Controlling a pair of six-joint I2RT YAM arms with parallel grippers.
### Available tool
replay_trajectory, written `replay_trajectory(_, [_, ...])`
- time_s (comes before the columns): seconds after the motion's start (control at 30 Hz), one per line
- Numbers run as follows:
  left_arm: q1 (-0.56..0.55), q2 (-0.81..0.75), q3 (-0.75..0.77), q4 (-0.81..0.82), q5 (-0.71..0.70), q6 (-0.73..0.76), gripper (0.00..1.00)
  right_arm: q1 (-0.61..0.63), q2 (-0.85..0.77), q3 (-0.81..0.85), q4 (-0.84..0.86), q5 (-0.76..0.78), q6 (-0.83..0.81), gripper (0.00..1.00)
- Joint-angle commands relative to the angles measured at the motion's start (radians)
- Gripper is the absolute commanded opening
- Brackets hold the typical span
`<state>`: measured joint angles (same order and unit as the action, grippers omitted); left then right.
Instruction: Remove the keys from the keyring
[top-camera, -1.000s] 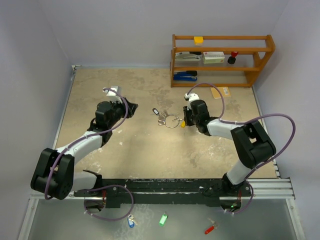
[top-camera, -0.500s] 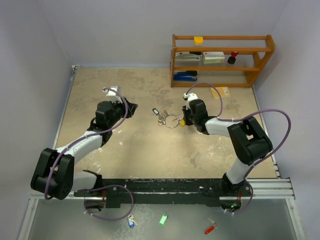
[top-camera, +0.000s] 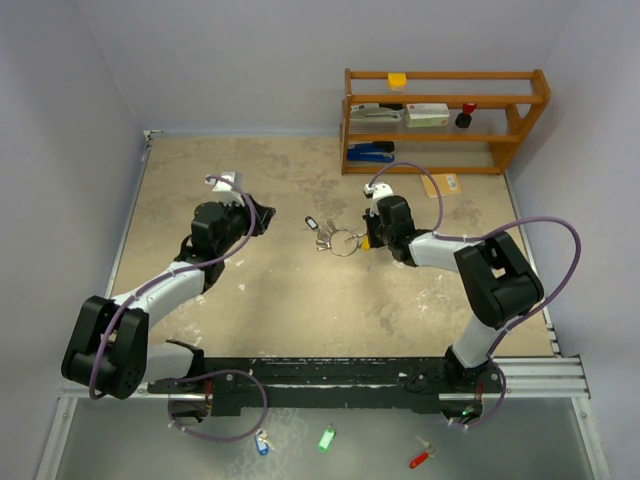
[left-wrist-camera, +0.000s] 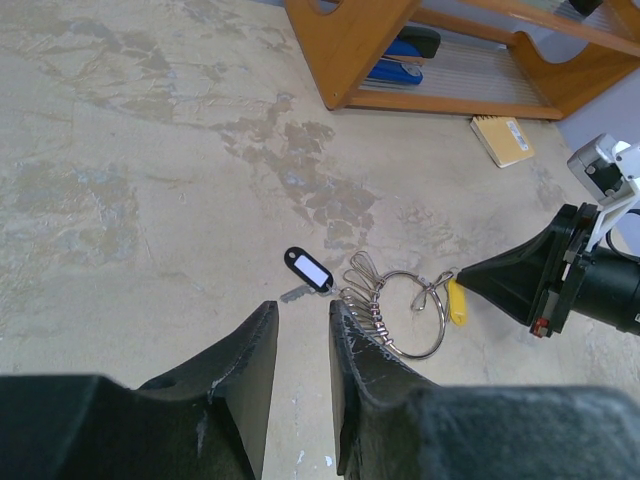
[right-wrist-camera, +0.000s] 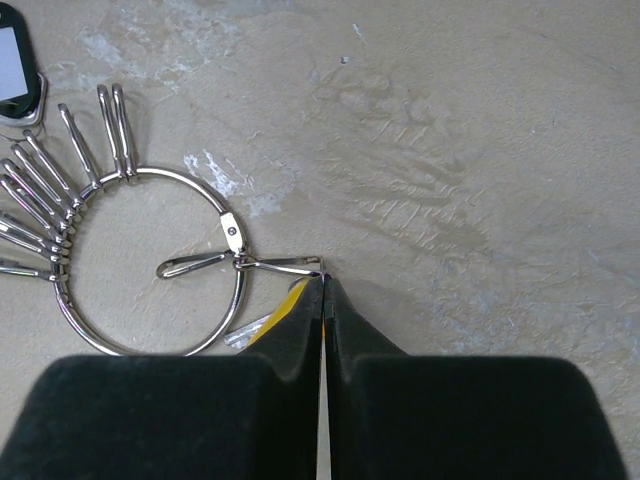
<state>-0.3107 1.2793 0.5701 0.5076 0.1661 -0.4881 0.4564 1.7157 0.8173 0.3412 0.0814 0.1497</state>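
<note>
Currently R tool (right-wrist-camera: 322, 278) pinched shut, tips touching clip (right-wrist-camera: 280, 263) on keyring (right-wrist-camera: 165, 171); L tool (left-wrist-camera: 303, 308) slightly apart.

On my mottled tan table (top-camera: 280, 290): keyring (top-camera: 345, 243) and keys (top-camera: 322, 237) at centre, wooden rack (top-camera: 470, 75) at one o'clock, notepad (top-camera: 443, 184) beside it.

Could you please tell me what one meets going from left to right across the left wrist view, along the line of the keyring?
black-headed key → silver keys → keyring → yellow-headed key → right gripper, its jaws together
</note>
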Motion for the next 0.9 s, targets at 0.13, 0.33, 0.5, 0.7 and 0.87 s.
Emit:
replay_trajectory(0.13, [-0.005,0.001,0.041,0.04,-0.002,-0.016,0.24,0.013,-0.073,0.031,-0.007,-0.037,-0.036,0.0])
replay_trajectory(0.33, [-0.005,0.002,0.04,0.045,-0.001,-0.025,0.23,0.036,-0.191,0.03,-0.033,-0.02,-0.066,0.0])
replay_trajectory(0.5, [-0.005,0.005,0.041,0.059,0.015,-0.029,0.23,0.052,-0.3,0.043,-0.06,-0.036,-0.082,0.0])
replay_trajectory(0.7, [-0.005,-0.001,0.045,0.084,0.063,-0.023,0.23,0.069,-0.405,0.078,-0.123,-0.1,-0.117,0.0])
replay_trajectory(0.87, [-0.005,-0.003,0.06,0.172,0.204,-0.022,0.23,0.104,-0.443,0.206,-0.271,-0.191,-0.184,0.0])
